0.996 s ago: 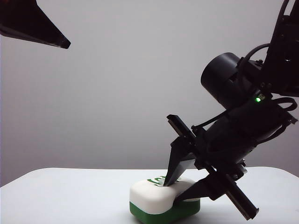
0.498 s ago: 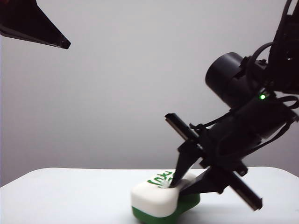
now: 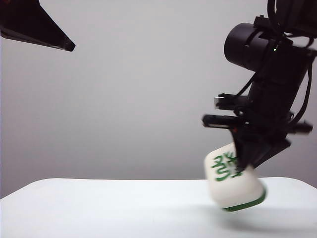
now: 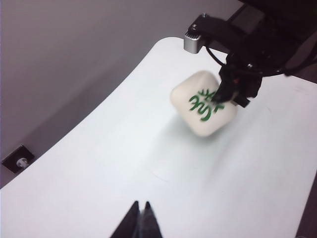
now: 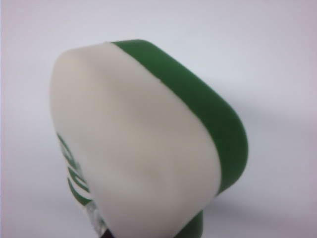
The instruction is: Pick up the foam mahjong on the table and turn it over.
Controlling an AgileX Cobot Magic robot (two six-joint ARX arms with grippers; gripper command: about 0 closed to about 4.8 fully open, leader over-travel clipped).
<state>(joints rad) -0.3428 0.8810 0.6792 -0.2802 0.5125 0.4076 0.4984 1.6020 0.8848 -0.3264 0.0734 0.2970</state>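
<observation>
The right gripper (image 3: 243, 163) is clamped on the foam mahjong (image 3: 232, 178), its 2 dark fingers pinching the tile at the edge of the marked white face. The tile hangs in the air above the table (image 3: 99, 208), clear of the surface and tilted, with the green characters turned toward the left of the exterior view and the dark green half showing as a thin band along its lower right edge. In the right wrist view the tile (image 5: 143, 144) fills the picture, white side nearest, green half behind. The left gripper (image 4: 140, 220) sits high and well away from the tile, its 2 fingertips pressed together with nothing between them. From there the tile (image 4: 203, 104) shows beneath the right arm, over the white tabletop (image 4: 148, 168).
</observation>
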